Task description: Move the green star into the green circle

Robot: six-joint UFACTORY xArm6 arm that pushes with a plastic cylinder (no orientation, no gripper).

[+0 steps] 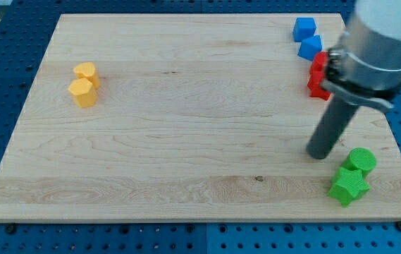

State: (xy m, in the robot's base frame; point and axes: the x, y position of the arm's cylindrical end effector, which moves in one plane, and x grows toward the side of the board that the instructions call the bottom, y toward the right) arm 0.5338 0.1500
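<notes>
The green star [348, 186] lies near the board's bottom right corner. The green circle [361, 161], a round green block, sits just above and to the right of it, touching or nearly touching it. My tip [320, 153] rests on the board to the left of the green circle and up-left of the green star, a small gap away from both. The dark rod rises from it to the arm's grey body at the view's top right.
Two blue blocks [304, 29] [310, 48] sit at the board's top right. Two red blocks [318, 84] stand below them, partly hidden by the arm. Two yellow blocks [86, 73] [82, 92] sit at the left. The wooden board [186, 127] lies on a blue pegboard.
</notes>
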